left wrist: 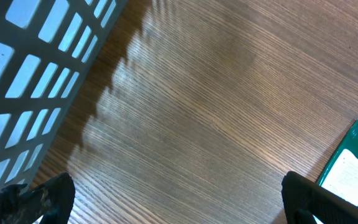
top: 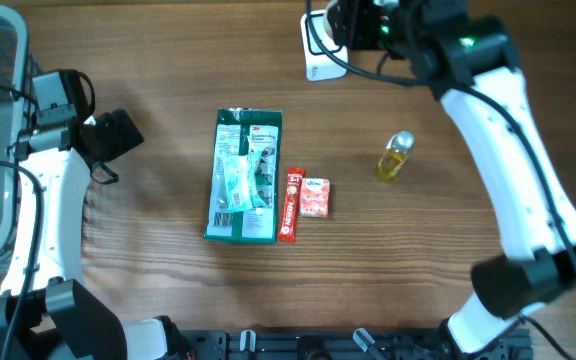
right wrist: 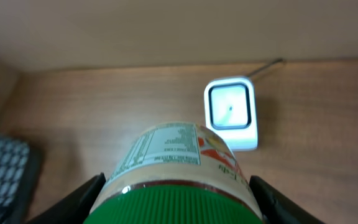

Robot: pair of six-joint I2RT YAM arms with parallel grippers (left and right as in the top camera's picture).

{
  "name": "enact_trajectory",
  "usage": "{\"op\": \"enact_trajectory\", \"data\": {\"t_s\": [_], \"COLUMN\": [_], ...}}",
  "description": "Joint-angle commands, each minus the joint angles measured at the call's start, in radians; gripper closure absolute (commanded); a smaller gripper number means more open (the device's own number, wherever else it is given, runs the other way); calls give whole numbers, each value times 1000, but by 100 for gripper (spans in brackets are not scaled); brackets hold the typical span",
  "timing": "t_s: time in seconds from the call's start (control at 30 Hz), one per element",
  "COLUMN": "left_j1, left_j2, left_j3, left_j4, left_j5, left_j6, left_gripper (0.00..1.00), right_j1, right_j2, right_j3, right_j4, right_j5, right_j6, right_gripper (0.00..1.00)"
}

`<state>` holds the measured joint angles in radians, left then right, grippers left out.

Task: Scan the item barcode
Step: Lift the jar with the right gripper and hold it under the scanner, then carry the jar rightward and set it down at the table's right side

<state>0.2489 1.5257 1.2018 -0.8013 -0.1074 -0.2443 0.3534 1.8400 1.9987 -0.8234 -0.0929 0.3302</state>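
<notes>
The green-lidded jar [right wrist: 179, 155] sits clamped in the right pincer [right wrist: 178, 202].

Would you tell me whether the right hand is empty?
No, the right hand grips a green-lidded jar between its fingers, near the white scanner.

Packet [top: 246, 177], stick [top: 290, 205] and box [top: 315, 197] lie side by side, bottle [top: 395, 157] rightward.

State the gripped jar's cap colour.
Green: the cap on the jar, clearest in the right wrist view.
</notes>
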Motion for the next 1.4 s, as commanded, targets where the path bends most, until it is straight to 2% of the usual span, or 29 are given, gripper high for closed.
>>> {"op": "enact_trajectory", "data": {"t_s": [0.0,0.1,0.27,0.37,0.5,0.73,1.17,1.37], "left_j1": [5,5,5,5,5,5,5,5], "left_j2": [-7,-7,-7,-7,-7,-7,-7,-7], "left_j3": [9,9,9,9,9,9,9,9], "left_j4": [3,3,3,3,3,3,3,3], "left_j5": [-3,-3,-3,-3,-3,-3,-3,-3], "left_j6": [13,13,13,13,13,13,13,13], "left_gripper": [0,0,0,0,0,0,0,0], "right_j1": [2,2,0,2,2,2,2,-5], "right_j2": [149,266,386,428,455,518,585,532], "right_j3": [-13,-13,-13,-13,-13,-13,-13,-13], "right_j4": [136,273,480,640,727,804,799,806], "right_j5": [47,48,60,169,193,194,204,205], "right_j6": [-72,-172,-172,-174,-174,-166,-146,-148], "right_gripper": [96,96,96,95,95,96,96,96]}}
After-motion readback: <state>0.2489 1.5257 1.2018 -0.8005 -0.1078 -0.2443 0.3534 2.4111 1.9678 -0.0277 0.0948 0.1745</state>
